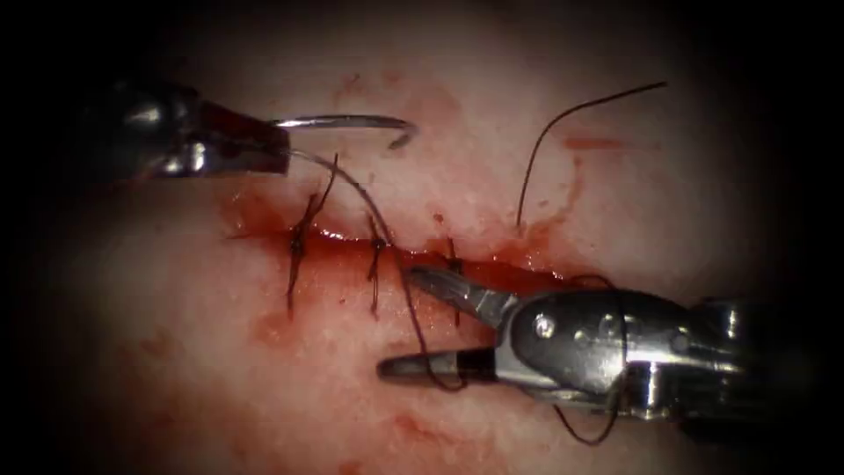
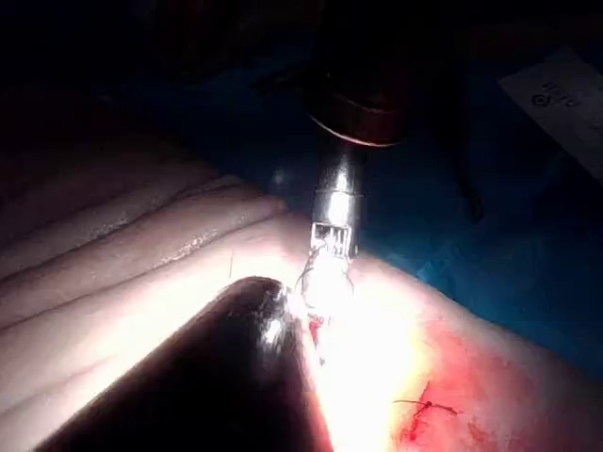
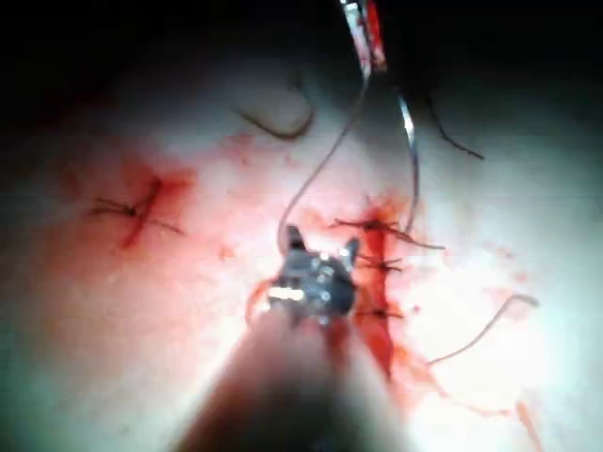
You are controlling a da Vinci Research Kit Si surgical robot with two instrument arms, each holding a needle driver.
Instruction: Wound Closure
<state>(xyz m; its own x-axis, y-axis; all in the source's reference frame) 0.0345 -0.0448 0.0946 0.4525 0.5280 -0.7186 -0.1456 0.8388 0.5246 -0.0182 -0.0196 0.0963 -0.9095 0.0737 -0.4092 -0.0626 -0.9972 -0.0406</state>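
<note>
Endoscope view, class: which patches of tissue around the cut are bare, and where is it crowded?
Bare tissue lies below the cut, left of the right tool, whose jaws are open. Crowded: the stitches, the thread between the open jaws, and the left tool gripping the needle by its end, clear of tissue.

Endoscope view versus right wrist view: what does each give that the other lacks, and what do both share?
Endoscope: the left tool grips the needle by its thread end, its curve free of the tissue. Right wrist: a crossed stitch set apart from the cut. Both: the right tool, jaws open, holding nothing, with the thread passing between them.
</note>
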